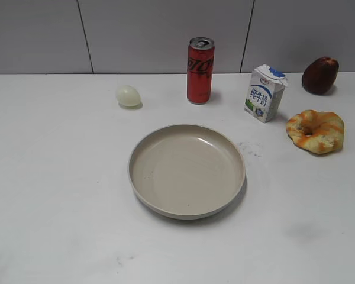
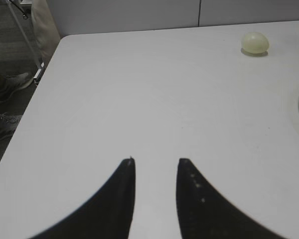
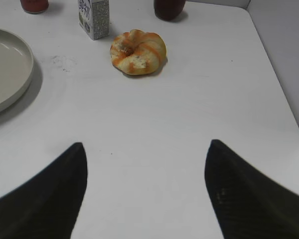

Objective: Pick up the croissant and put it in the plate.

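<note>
Ahead of the right hand and slightly to its left, well apart from its fingertips, the croissant lies flat on the white table. It is ring-shaped, so it has no clear pointing end; in the exterior view its outline is a little wider than deep, the long axis running roughly left to right across the table, and its small centre hole faces up. Its surface is golden-yellow with orange streaks curving over the ring, a paler, crumbly patch on the side nearer the plate, and a lumpy, twisted crust. The right hand is released, its two dark fingers spread wide with bare table between them, holding nothing. Far to that hand's left, the plate sits with its raised beige rim just inside the frame, well apart from the croissant. Beyond the croissant, a small white and blue milk carton stands upright, and a dark reddish-brown fruit rests near the table's far edge. In the exterior view, a red can stands upright behind the plate, left of the carton. The left hand is also open, with a narrower gap between its dark fingers, hovering over bare table and gripping nothing. Ahead of it and to its right lies a pale egg, and a sliver of the plate's rim shows at the right edge of its view.
</note>
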`<move>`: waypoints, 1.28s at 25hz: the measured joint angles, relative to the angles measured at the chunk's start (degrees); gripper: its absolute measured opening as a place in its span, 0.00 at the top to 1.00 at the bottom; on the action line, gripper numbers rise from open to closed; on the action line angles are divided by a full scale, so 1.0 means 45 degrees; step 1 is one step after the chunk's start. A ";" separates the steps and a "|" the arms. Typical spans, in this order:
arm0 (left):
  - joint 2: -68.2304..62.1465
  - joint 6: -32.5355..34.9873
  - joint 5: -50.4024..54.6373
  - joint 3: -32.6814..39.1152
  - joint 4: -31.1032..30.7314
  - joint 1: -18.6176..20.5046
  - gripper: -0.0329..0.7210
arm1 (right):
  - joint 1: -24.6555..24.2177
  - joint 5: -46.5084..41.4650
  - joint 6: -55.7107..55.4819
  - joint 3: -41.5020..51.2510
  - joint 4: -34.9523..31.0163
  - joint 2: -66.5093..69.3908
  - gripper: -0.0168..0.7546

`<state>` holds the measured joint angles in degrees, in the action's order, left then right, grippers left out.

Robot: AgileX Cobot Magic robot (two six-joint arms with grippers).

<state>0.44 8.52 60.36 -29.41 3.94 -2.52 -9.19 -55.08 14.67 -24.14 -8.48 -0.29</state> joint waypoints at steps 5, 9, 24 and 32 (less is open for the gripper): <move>0.0000 0.0000 0.0000 0.0000 0.0000 0.0000 0.65 | 0.0000 0.0003 0.0000 0.0000 0.0000 0.0000 0.26; 0.0000 0.0000 0.0000 0.0000 0.0000 0.0000 0.65 | 0.0000 0.0003 -0.0016 0.0000 -0.0005 0.0000 0.26; 0.0000 0.0000 0.0000 0.0000 0.0000 0.0000 0.65 | 0.0000 0.3442 -0.1306 -0.0317 -0.0387 0.3095 0.21; 0.0000 0.0000 0.0000 0.0000 0.0000 0.0000 0.65 | 0.0000 0.3468 -0.1351 -0.2208 -0.1240 0.9821 0.21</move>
<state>0.44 8.52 60.36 -29.41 3.94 -2.52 -9.19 -39.47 8.59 -34.08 -14.06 43.90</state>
